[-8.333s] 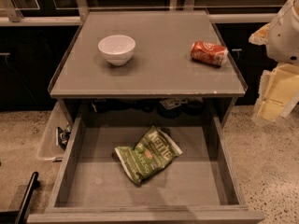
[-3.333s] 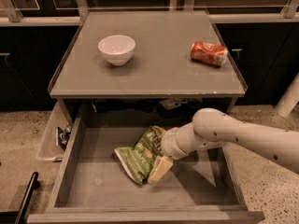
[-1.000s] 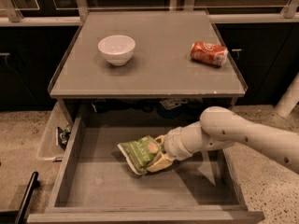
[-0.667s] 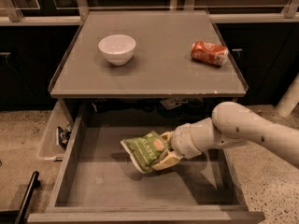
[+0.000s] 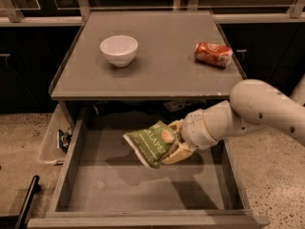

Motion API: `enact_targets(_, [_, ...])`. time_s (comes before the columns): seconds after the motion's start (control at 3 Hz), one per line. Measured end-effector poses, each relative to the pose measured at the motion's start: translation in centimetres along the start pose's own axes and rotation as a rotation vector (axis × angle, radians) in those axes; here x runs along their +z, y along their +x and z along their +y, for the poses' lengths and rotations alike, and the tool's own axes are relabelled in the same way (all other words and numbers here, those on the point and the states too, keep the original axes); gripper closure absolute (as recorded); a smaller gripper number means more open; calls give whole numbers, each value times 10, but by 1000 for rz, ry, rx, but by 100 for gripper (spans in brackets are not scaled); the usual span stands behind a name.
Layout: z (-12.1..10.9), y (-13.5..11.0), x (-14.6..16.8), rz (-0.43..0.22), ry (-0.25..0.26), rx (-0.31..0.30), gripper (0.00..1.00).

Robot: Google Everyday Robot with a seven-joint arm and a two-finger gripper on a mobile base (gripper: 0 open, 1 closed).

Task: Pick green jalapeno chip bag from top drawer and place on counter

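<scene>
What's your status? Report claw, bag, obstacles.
Claw shut on chip bag, over open drawer. Bag off drawer floor. Bowl and can on counter, apart.

White capitals reading roughly "ALAPE" run across the green jalapeno chip bag [image 5: 151, 144], which the pincer [image 5: 175, 142] grips above the top drawer [image 5: 143, 190]. The markings on the red can [image 5: 213, 54] are illegible.

The pincer [image 5: 174, 145] sits over the open drawer [image 5: 70, 166], its cream fingers [image 5: 180, 152] clamped on the right end of the green chip bag [image 5: 150, 145]. The bag hangs tilted, clear of the drawer floor, with its shadow on the gray bottom below. The white arm [image 5: 257, 109] reaches in from the right. Up on the counter [image 5: 167, 75], a white bowl [image 5: 119, 50] stands at the left and a crushed red can [image 5: 213, 54] lies at the right, well apart.
</scene>
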State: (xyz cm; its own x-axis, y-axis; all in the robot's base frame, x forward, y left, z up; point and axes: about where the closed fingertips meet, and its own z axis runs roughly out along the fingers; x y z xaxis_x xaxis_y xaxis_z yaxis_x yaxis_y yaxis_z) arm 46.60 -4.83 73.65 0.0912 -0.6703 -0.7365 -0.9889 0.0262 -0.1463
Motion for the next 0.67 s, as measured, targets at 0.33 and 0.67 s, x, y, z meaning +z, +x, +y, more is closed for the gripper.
enact_targets(0.33, [-29, -39, -54, 88, 65, -68, 100])
enact_targets(0.67, [-29, -39, -54, 88, 65, -68, 100])
